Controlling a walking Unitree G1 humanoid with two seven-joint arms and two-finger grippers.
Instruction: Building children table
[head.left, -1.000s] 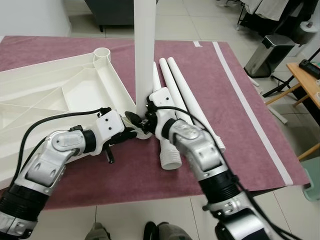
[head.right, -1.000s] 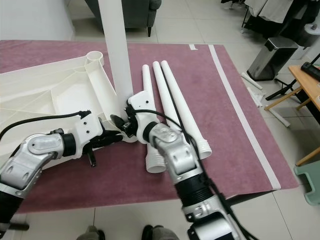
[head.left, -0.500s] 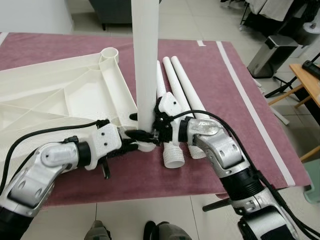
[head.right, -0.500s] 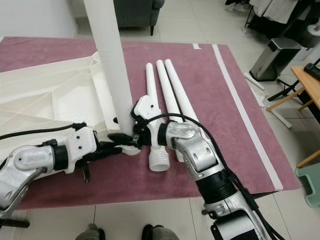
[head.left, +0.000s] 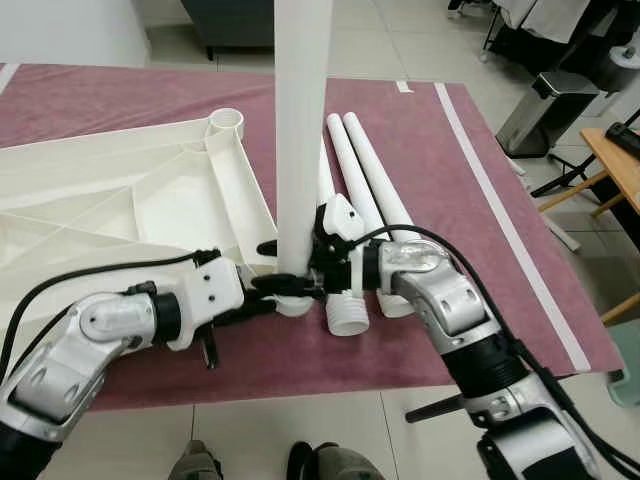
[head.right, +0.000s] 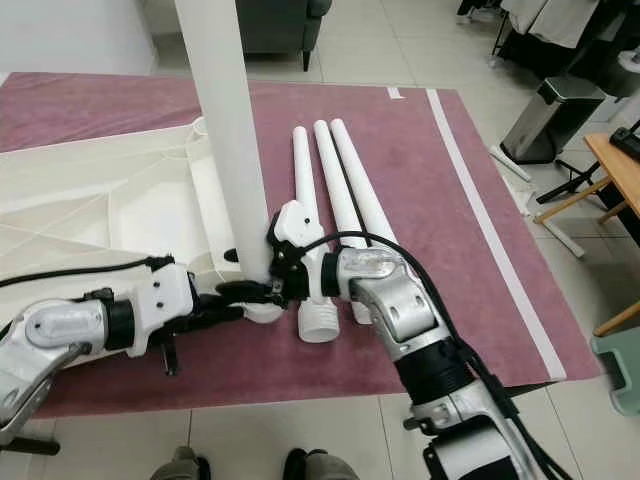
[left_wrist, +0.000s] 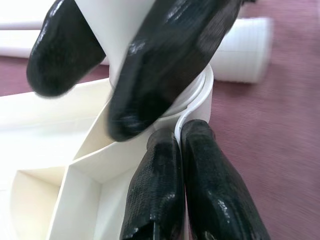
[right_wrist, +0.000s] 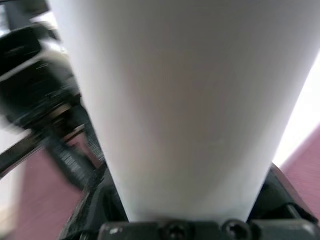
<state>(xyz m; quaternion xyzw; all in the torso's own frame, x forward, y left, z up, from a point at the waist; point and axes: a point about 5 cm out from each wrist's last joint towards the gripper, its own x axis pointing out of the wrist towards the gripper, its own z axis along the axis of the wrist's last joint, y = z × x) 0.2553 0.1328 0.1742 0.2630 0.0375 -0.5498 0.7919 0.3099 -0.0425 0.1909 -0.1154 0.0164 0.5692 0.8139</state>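
Right now I hold the upright leg (head.left: 302, 120) in my right claw (head.left: 312, 268), clamped low on the tube so I can steer it into the corner socket (left_wrist: 200, 100) of the upturned tabletop (head.left: 120, 200), which lies underside-up on the maroon rug (head.left: 440, 180) so its sockets face me. My left claw (left_wrist: 172, 180), fingers pressed together, braces the socket wall, I judge, to stop it shifting. Three spare legs (head.left: 375, 190) lie just beside.
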